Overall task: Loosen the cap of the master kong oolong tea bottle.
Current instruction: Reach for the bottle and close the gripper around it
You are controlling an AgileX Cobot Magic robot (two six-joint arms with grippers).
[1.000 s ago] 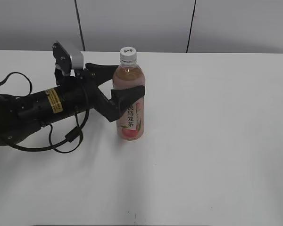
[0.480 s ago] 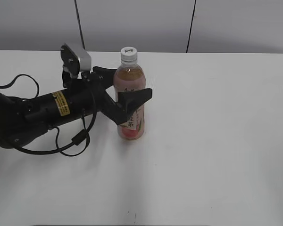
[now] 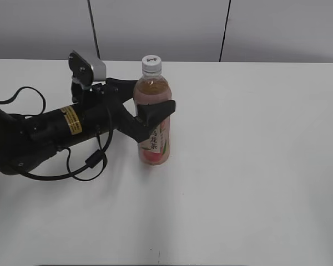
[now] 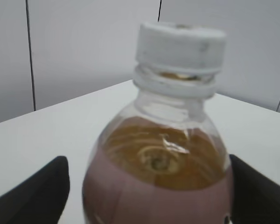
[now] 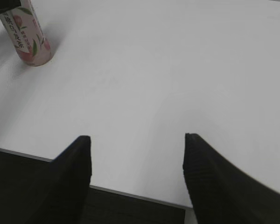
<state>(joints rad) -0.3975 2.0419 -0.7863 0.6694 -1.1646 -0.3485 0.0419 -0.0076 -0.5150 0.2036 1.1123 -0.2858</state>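
Items, counted:
- 1 master kong oolong tea bottle, w/ 1 cap on top. Bottle upright, long axis vertical, cap end up, base on desk. Sits left of desk centre, nearer far edge than near edge. Pink peach label, black characters on white strip, amber tea to shoulder.
- 2 grippers, both mine. My left gripper comes in from desk's left edge, fingers apart, one each side of bottle's upper body, below cap; can't tell if pads touch the plastic. My right gripper hangs over near edge, fingers apart, nothing between them, well apart from bottle.
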